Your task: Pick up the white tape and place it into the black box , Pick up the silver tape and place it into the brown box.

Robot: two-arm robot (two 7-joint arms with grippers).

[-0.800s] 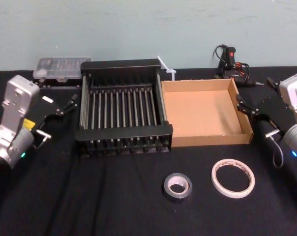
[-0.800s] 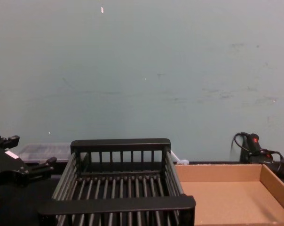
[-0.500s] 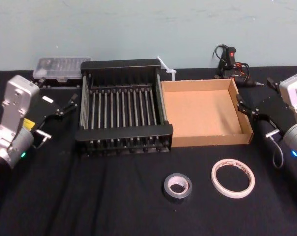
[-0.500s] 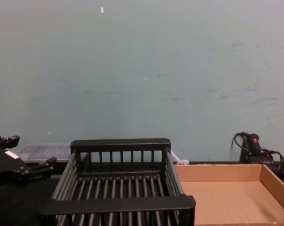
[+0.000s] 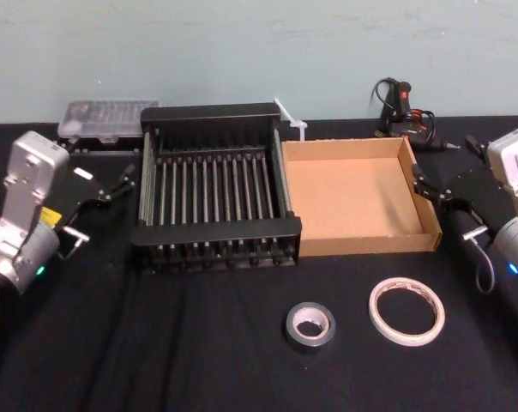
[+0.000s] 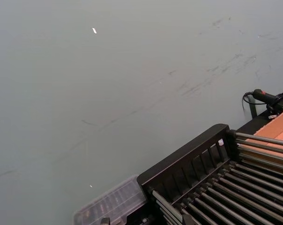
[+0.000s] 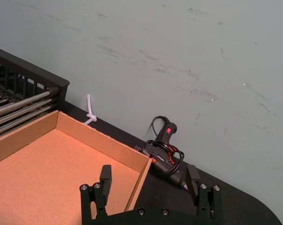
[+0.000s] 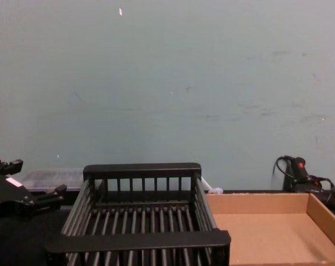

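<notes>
- The right gripper [image 7: 150, 187] hangs over the right end of the desk [image 5: 199, 343], just beside the right wall of the brown box [image 5: 358, 196]; its fingers [image 7: 105, 180] stand spread apart with nothing between them.
- The left gripper [image 5: 122, 182] sits at the left side, just left of the black box [image 5: 214, 190], fingers parted and empty too.
- Judgement: no pick has begun. Both tapes lie loose on the desk and both boxes are empty, so the step in hand is the first reach.
- The white tape [image 5: 406, 310] lies flat on the near right of the desk, well apart from the black box, which stands far and to its left. It is a wide, thin ring with a pale core and reddish print inside.
- The silver tape [image 5: 310, 325] lies flat just left of the white ring, near the front edge: a squat, thick grey roll, smaller across.
- The next move likely calls for the right gripper to come back toward the near edge and drop over the white ring, one finger inside the hole and one outside, since the band is low and thin against the desk.
- The brown box is a shallow tan cardboard tray touching the black slatted crate's right side.
- A glue gun [image 7: 164, 150] with coiled cord lies behind the tray.
</notes>
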